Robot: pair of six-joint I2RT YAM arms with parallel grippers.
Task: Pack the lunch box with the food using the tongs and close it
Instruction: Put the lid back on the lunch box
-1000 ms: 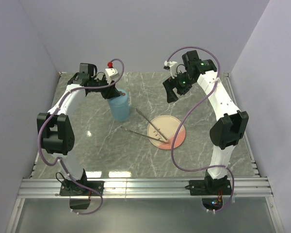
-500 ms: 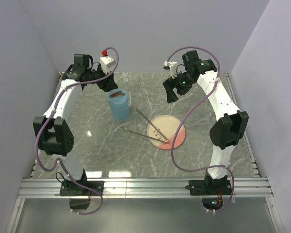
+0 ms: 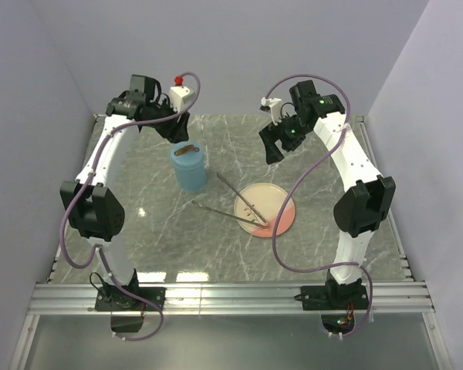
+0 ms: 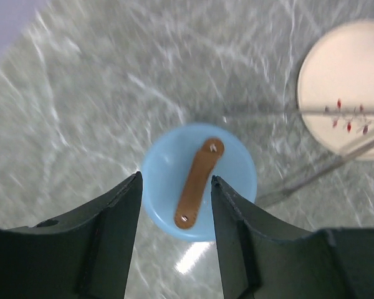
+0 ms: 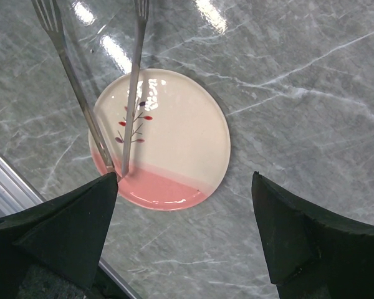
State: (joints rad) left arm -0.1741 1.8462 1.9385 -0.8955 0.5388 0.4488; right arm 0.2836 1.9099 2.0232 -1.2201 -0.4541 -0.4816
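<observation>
The light-blue lunch box stands upright at the back left with its lid on, the brown strap lying across the top. My left gripper hovers above and behind it, open and holding nothing; its fingers frame the lid from a height. The silver tongs lie on the table with their joined end resting on the pink plate. My right gripper hangs open and well above the plate, with the tongs to its left. The food is out of view.
The plate shows only a painted twig pattern. Grey marble table all round, with a metal rail along the near edge and plain walls on three sides. The tongs' free ends point toward the lunch box.
My left gripper has opened, let go of the lid's strap and lifted up and back from the lunch box. The lid stays on. The right arm has not moved.
</observation>
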